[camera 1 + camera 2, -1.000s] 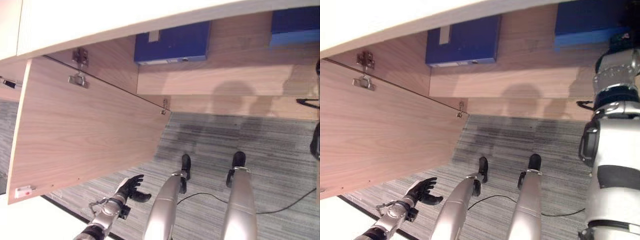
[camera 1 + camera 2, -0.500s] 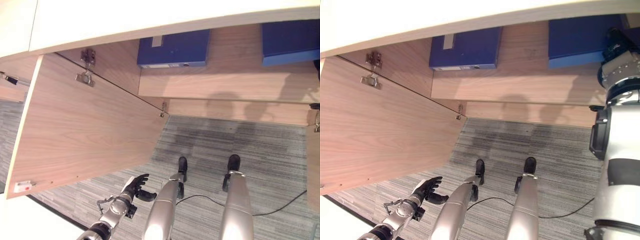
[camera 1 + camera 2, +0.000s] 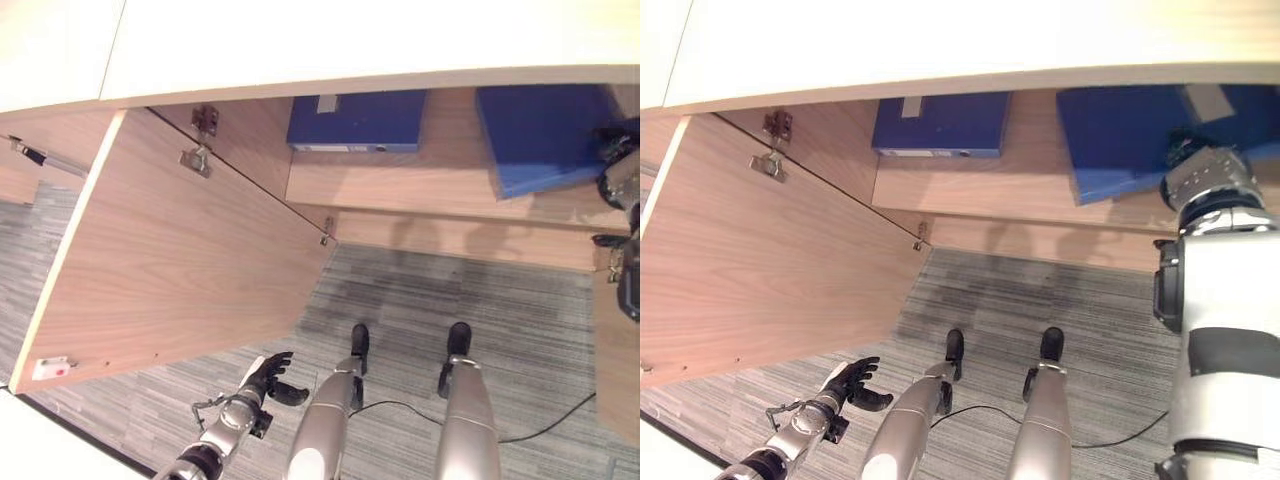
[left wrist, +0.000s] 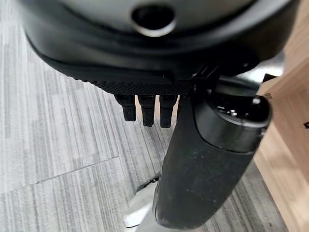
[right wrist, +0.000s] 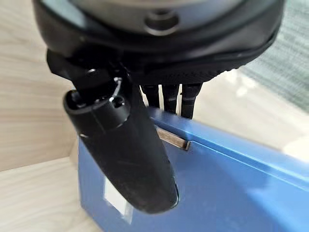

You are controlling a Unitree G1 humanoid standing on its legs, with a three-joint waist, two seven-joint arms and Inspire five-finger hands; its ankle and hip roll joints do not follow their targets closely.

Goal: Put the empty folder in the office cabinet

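Grey carpet (image 3: 400,290) runs before the open cabinet (image 3: 440,180), where the right hand (image 5: 145,145) is open at the blue folder (image 3: 1120,140) on the shelf, beside another folder (image 3: 357,122). Low by the door (image 3: 180,270), the left hand (image 3: 265,372) hangs with fingers loosely spread.

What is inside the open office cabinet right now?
Two blue folders on the cabinet shelf: one folder at the back left, another by the right hand. The desktop above hides the rest.

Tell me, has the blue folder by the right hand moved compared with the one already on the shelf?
Yes. That folder has come left toward the shelved folder, narrowing the gap, with the right hand open at its edge.
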